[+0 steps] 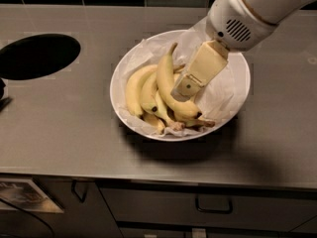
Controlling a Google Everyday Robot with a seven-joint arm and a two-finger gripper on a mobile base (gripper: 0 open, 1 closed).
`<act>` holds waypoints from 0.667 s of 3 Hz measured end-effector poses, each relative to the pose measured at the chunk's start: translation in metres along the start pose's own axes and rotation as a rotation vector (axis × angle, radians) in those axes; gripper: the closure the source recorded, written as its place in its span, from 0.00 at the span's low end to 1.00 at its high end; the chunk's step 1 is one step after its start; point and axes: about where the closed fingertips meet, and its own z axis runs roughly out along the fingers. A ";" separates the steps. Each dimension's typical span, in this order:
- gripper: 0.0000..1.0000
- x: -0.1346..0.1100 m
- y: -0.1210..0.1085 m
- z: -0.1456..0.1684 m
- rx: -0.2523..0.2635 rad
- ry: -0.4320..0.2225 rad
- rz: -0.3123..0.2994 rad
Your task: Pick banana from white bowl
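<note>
Where the bowl (117, 90) sits mid-counter (69, 128), the banana (164, 81) lies inside it on crinkled paper (220, 90), its stem toward the back, beside shorter bananas (138, 86) bunched at its left. The gripper (183, 87) is low over the bowl's middle, its tip above the banana's right flank. I cannot tell whether it is open or closed. A dark hole (37, 56) lies well apart, left.

The bowl (115, 102) sits on the tabletop (64, 133), a little right of centre. A round hole (37, 56) lies at the far left, well apart from the bowl. In the bowl, on paper (220, 90), the banana (164, 81) lies just right of a bunch of bananas (136, 86). The gripper (184, 87) hangs over the bowl, above the banana's right side.
</note>
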 end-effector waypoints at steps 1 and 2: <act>0.00 -0.012 -0.009 -0.001 0.039 -0.042 0.003; 0.00 -0.012 -0.009 -0.001 0.039 -0.041 0.003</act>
